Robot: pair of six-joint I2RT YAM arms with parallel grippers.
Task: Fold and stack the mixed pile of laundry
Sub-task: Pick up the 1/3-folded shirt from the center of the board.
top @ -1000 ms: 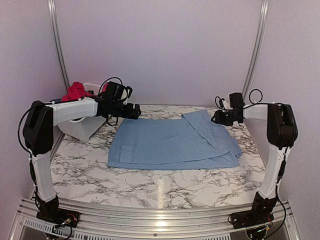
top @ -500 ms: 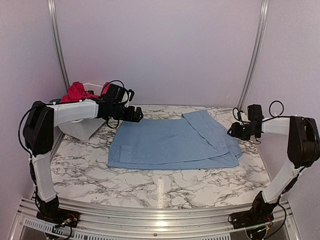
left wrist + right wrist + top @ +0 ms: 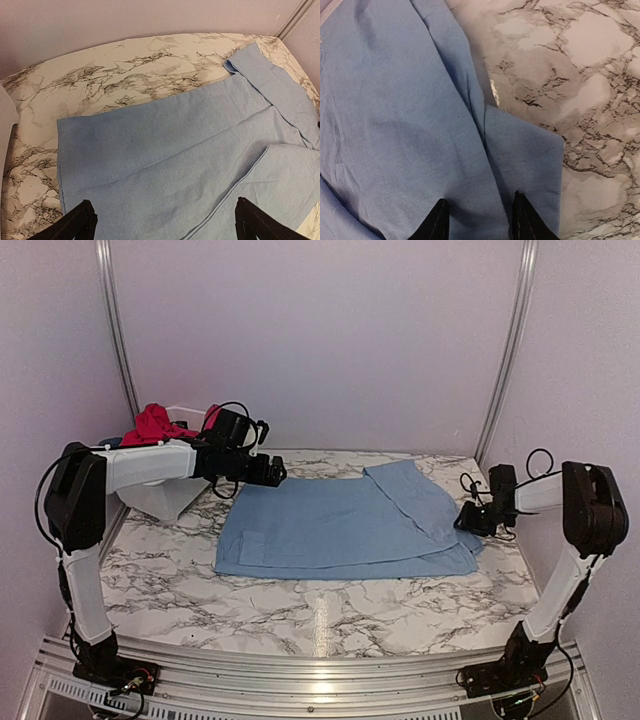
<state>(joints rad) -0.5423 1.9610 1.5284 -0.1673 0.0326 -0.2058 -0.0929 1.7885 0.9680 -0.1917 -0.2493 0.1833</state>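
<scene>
The light blue shirt (image 3: 340,525) lies spread flat in the middle of the table (image 3: 300,610), with a flap folded over diagonally on its right side. The right gripper (image 3: 468,520) sits low at the shirt's right edge, near the table's right edge. In the wrist view its two dark fingertips (image 3: 439,222) stand a moderate gap apart just above the cloth. The fabric below them lies smooth and unpinched beside a folded corner. The left gripper (image 3: 272,468) hovers over the shirt's far left corner with its jaws spread wide and nothing between them.

A white basket (image 3: 165,495) stands at the table's far left corner, just behind the left arm, and a red garment (image 3: 152,423) is heaped on top of it. Nothing lies on the shirt or between either gripper and it.
</scene>
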